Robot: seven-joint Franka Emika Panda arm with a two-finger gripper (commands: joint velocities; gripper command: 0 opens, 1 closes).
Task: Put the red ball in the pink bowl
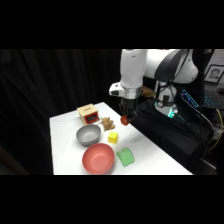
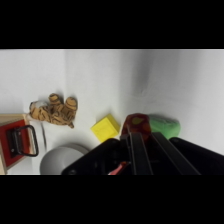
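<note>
The hand [image 1: 126,116] hangs above the far right edge of the desk [image 1: 65,145], closed on the red ball [image 1: 125,120], which is held clear of the surface between the fingers. In the wrist view the ball [image 2: 136,124] shows at the fingertips, partly covered by the black linkage; the fingers themselves are hard to separate from that linkage.

The pink bowl [image 1: 98,158] sits near the front edge of the desk, well apart from the ball, and nothing shows inside it. Only a small part of it shows through the linkage in the wrist view.

A grey metal bowl [image 1: 88,134] stands just behind the pink bowl; in the wrist view only part of its rim [image 2: 62,152] shows, cut off by the picture's lower edge and the linkage. A yellow cube [image 1: 113,137] lies to the right of the grey bowl, below the raised ball. A green block [image 1: 125,157] lies near the front right edge, beside the pink bowl; in the wrist view it [image 2: 165,126] is half hidden behind the ball and linkage.

A wooden box with a red front [image 1: 87,113] stands toward the far left corner; the wrist view cuts it off at the left edge. A small brown spotted object [image 1: 107,123] lies between the box and the ball; it is a stuffed toy.
</note>
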